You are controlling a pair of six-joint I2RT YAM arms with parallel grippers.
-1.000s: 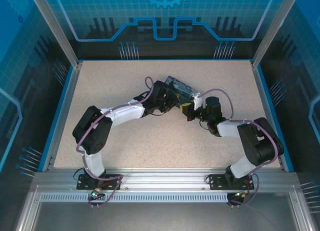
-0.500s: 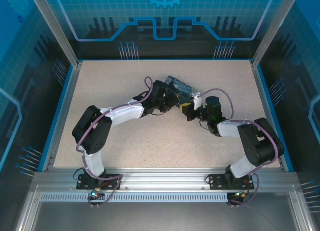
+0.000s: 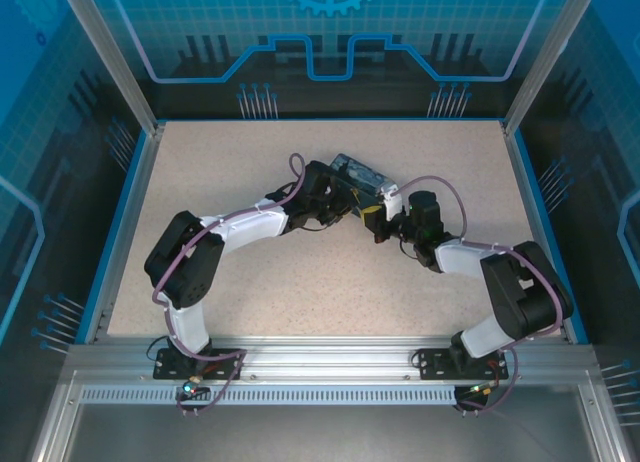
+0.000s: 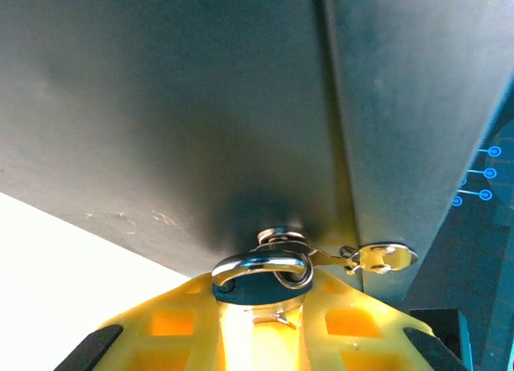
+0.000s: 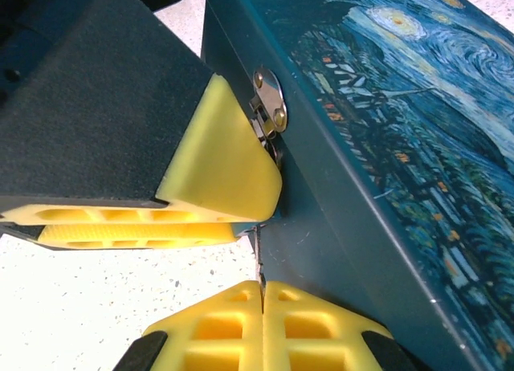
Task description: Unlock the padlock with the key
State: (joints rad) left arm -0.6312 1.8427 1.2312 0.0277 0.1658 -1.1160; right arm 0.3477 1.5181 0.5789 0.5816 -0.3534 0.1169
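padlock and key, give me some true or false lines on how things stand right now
1. The left fingers are closed on the padlock. True.
2. The right fingers stand wide open. False: they are pressed together, pinching the thin key.
3. The padlock hangs at the metal hasp on the painted box. True.
4. The painted box sits at the near edge of the table, beside the arm bases. False: it sits toward the far middle, with both arms reaching out to it.
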